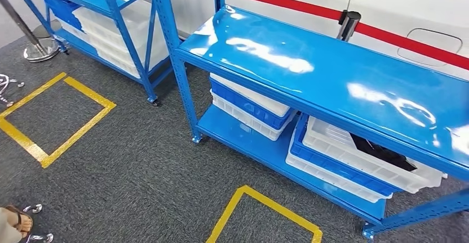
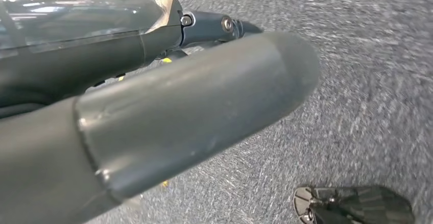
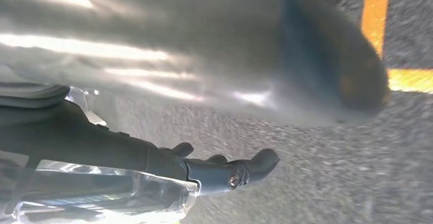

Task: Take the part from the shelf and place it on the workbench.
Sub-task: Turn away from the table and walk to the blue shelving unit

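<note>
A black part (image 1: 382,154) lies in a white bin (image 1: 332,139) on the lower level of the near blue shelf (image 1: 309,60), at the right of the head view. My left hand (image 2: 194,106) hangs over the grey carpet, its thumb and dark fingers (image 2: 209,26) apart and holding nothing. My right hand (image 3: 255,55) also hangs above the floor. Its thumb is blurred, its dark fingers (image 3: 230,174) are stretched out, and it holds nothing.
Stacked white and blue bins (image 1: 251,110) stand on both halves of the lower level. A second blue shelf (image 1: 105,27) with bins stands further left. Yellow tape squares (image 1: 52,115) (image 1: 265,212) mark the carpet. A stanchion base (image 1: 41,49) and a person's sandalled foot (image 1: 14,223) are at the left.
</note>
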Available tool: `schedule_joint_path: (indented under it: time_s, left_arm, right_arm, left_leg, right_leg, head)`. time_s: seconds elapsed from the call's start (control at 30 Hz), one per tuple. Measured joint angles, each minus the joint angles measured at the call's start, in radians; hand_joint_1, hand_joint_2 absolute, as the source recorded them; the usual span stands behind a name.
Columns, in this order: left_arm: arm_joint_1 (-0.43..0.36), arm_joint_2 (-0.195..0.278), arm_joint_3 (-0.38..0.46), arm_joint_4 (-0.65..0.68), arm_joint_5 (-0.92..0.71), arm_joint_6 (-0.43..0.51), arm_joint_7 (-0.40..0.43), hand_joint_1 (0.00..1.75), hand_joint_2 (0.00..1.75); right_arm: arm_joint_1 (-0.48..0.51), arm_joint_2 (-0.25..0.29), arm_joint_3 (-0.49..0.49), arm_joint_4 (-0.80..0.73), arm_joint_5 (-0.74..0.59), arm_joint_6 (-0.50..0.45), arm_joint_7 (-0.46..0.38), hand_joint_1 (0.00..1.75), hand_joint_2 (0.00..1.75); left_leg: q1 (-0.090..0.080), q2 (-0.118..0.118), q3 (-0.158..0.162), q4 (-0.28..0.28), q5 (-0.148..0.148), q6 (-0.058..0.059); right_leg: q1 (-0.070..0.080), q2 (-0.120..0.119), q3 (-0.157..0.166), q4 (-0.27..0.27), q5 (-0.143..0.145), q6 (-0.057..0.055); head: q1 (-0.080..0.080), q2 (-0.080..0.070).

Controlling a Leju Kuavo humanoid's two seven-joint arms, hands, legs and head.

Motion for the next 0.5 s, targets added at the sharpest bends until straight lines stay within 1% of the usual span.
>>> schedule_joint_path:
  time_s: [0.03,0.07,0.1,0.13,0.17,0.2,0.23,0.27,0.3,0.33,0.37,0.4,0.43,0.47,0.5]
  left_arm:
    - [0.0,-0.001,0.0,0.0,0.0,0.001,0.0,0.0,0.0]
    - [-0.001,-0.002,0.0,0.0,0.0,0.003,0.0,0.0,0.0]
    - [-0.001,-0.002,0.0,0.0,0.0,0.006,0.0,0.0,0.0]
    - [-0.002,-0.002,0.0,0.0,0.0,0.009,0.0,0.0,0.0]
    - [-0.004,-0.002,0.0,0.0,0.0,0.012,0.0,0.0,0.0]
    - [-0.005,-0.003,0.0,0.0,0.0,0.015,0.0,0.0,0.0]
    - [-0.007,-0.004,0.0,0.0,-0.001,0.017,0.0,0.0,0.0]
    - [-0.008,-0.006,0.0,0.0,-0.001,0.018,0.0,0.0,0.0]
    - [-0.008,-0.007,0.0,0.0,-0.002,0.019,0.0,0.0,0.0]
    - [-0.007,-0.007,0.0,0.0,-0.002,0.02,0.0,0.0,0.0]
    - [-0.006,-0.007,0.0,0.0,-0.002,0.02,0.0,0.0,0.0]
    - [-0.004,-0.008,0.0,0.0,-0.002,0.02,0.0,0.0,0.0]
    - [-0.003,-0.008,0.0,0.0,-0.002,0.02,0.001,0.0,0.0]
    - [-0.002,-0.008,0.0,0.0,-0.002,0.021,0.001,0.0,0.0]
    - [-0.002,-0.008,0.0,0.0,-0.001,0.022,0.002,0.0,0.0]
  right_arm:
    - [0.001,-0.002,0.0,0.0,0.0,0.0,0.0,0.0,0.0]
    - [0.0,-0.003,0.0,0.0,0.001,0.0,0.0,0.0,0.0]
    - [-0.002,-0.003,-0.001,0.0,0.001,0.0,0.0,0.0,0.0]
    - [-0.003,-0.003,-0.001,0.0,0.001,0.0,0.0,0.0,0.0]
    - [-0.004,-0.003,-0.001,0.0,0.001,0.0,0.0,0.0,0.0]
    - [-0.003,-0.003,-0.002,0.0,0.001,0.0,0.0,0.0,0.0]
    - [-0.001,-0.003,-0.004,0.0,0.001,0.0,0.0,0.0,0.0]
    - [0.0,-0.004,-0.005,0.0,0.001,0.0,0.0,0.0,0.0]
    - [0.0,-0.004,-0.006,0.0,0.001,0.0,-0.001,0.0,0.0]
    - [-0.001,-0.004,-0.007,0.0,0.001,0.0,-0.001,0.0,0.0]
    - [-0.002,-0.003,-0.007,0.0,0.001,0.0,-0.002,0.0,0.0]
    - [-0.002,-0.002,-0.007,0.0,0.001,0.0,-0.002,0.0,0.0]
    - [-0.001,-0.002,-0.007,0.0,0.001,0.0,-0.002,0.0,0.0]
    - [0.0,-0.002,-0.007,0.0,0.002,0.0,-0.002,0.0,0.0]
    - [0.001,-0.003,-0.008,0.0,0.002,0.0,-0.002,0.0,0.0]
  left_leg:
    - [0.002,0.013,0.0,0.003,-0.002,-0.004]
    - [0.001,0.023,-0.001,0.008,-0.005,-0.011]
    - [-0.001,0.033,-0.003,0.015,-0.01,-0.02]
    - [-0.002,0.041,-0.004,0.02,-0.015,-0.028]
    - [-0.003,0.049,-0.003,0.023,-0.017,-0.036]
    - [-0.001,0.057,-0.001,0.024,-0.018,-0.042]
    - [0.003,0.058,0.001,0.024,-0.02,-0.048]
    - [0.007,0.046,-0.001,0.034,-0.032,-0.054]
    - [0.01,0.024,-0.011,0.062,-0.055,-0.06]
    - [0.012,-0.003,-0.031,0.11,-0.089,-0.064]
    - [0.012,-0.027,-0.059,0.174,-0.127,-0.065]
    - [0.012,-0.041,-0.087,0.24,-0.157,-0.064]
    - [0.012,-0.047,-0.108,0.286,-0.171,-0.063]
    - [0.012,-0.05,-0.113,0.297,-0.164,-0.06]
    - [0.012,-0.053,-0.101,0.271,-0.139,-0.056]
  right_leg:
    - [-0.005,-0.014,0.039,-0.063,0.023,0.013]
    - [-0.008,-0.037,0.08,-0.135,0.041,0.022]
    - [-0.009,-0.055,0.113,-0.193,0.056,0.024]
    - [-0.008,-0.067,0.131,-0.227,0.063,0.02]
    - [-0.004,-0.068,0.133,-0.239,0.064,0.012]
    - [-0.002,-0.057,0.129,-0.238,0.066,0.004]
    - [-0.004,-0.048,0.129,-0.239,0.068,-0.003]
    - [-0.006,-0.038,0.128,-0.24,0.07,-0.01]
    - [-0.008,-0.029,0.129,-0.241,0.074,-0.018]
    - [-0.01,-0.02,0.129,-0.242,0.077,-0.025]
    - [-0.007,-0.01,0.126,-0.241,0.08,-0.029]
    - [-0.004,0.0,0.123,-0.241,0.082,-0.033]
    - [-0.001,0.012,0.121,-0.241,0.084,-0.034]
    - [0.001,0.025,0.121,-0.241,0.085,-0.035]
    - [0.002,0.038,0.121,-0.241,0.086,-0.035]
  head:
    - [0.0,0.0]
    - [0.002,0.0]
    - [0.003,0.0]
    - [0.002,0.0]
    - [0.001,0.0]
    - [-0.003,0.0]
    - [-0.005,0.0]
    - [-0.006,0.0]
    - [-0.007,0.0]
    - [-0.007,0.0]
    - [-0.008,0.0]
    - [-0.008,0.0]
    - [-0.008,0.0]
    - [-0.008,0.0]
    - [-0.008,0.0]
